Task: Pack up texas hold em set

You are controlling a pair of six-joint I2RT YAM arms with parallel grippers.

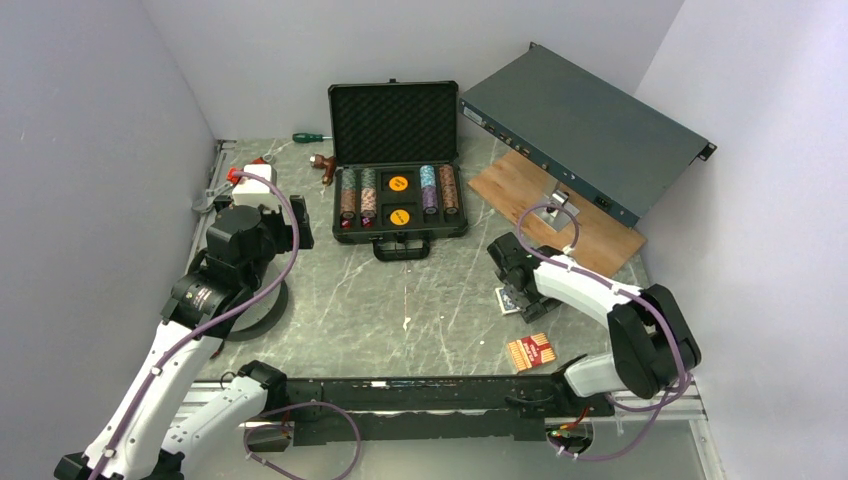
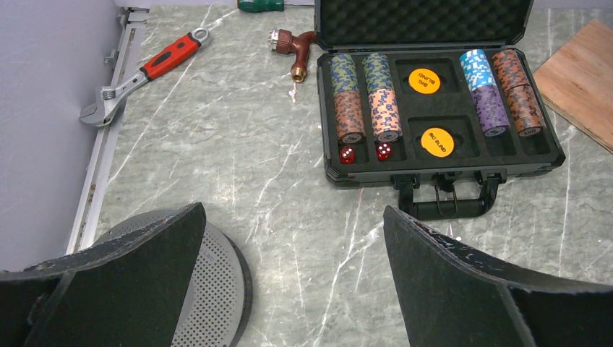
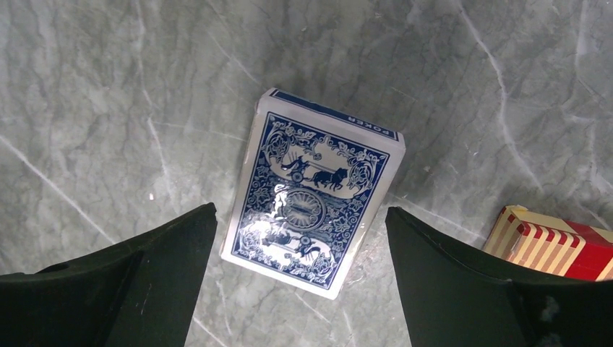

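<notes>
The black case (image 1: 400, 232) lies open at the table's back middle, its foam lid (image 1: 394, 122) upright. It holds striped chip stacks (image 2: 367, 96), two orange discs (image 2: 436, 140) and two red dice (image 2: 347, 154). The blue card deck (image 3: 312, 191) lies flat on the table, between the open fingers of my right gripper (image 3: 300, 217), which hovers just above it (image 1: 512, 298). The red card deck (image 1: 531, 351) lies on the table near the right arm, and also shows in the right wrist view (image 3: 556, 242). My left gripper (image 2: 293, 217) is open and empty, at the left of the table (image 1: 290, 225).
A long grey-green rack box (image 1: 585, 130) leans on a wooden board (image 1: 560, 205) at back right. A grey perforated disc (image 2: 184, 289) lies under the left gripper. A red-handled wrench (image 2: 148, 69), a copper pipe fitting (image 2: 293, 47) and a green screwdriver (image 1: 310, 136) lie at back left.
</notes>
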